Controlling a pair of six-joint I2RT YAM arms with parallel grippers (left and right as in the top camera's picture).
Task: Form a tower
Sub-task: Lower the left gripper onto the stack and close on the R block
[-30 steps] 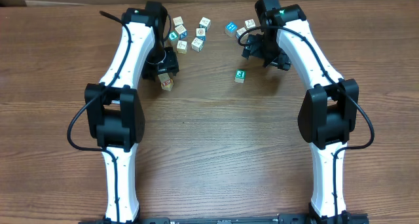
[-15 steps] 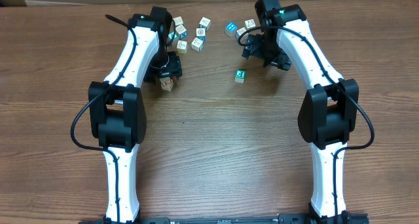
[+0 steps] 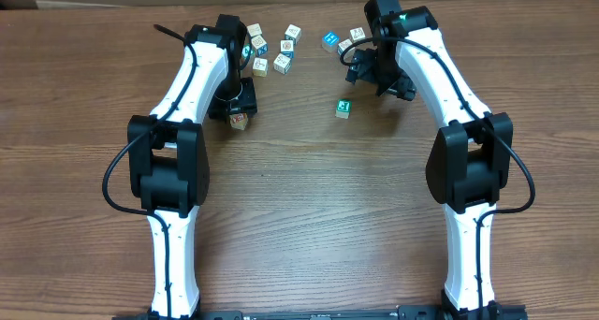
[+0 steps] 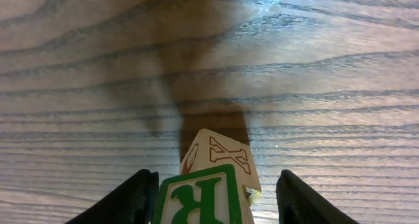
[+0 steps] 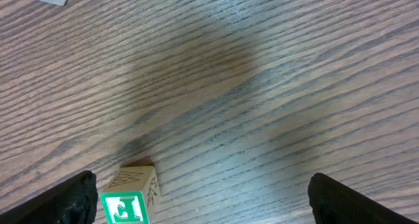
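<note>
K cube (image 4: 196,201) cropped below, loose cubes (image 3: 282,62) unreadably small

Both arms, the left arm (image 3: 187,72) and the right arm (image 3: 449,81), have glossy white links and bulky black joint housings (image 3: 168,166). Thin black cables (image 3: 110,175) loop out beside the elbows. A green light (image 3: 403,15) glows near the right wrist. The end effector fingers (image 4: 127,199) are matte black wedges.

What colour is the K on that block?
Green, on the K block; best seen in the left wrist view.
</note>
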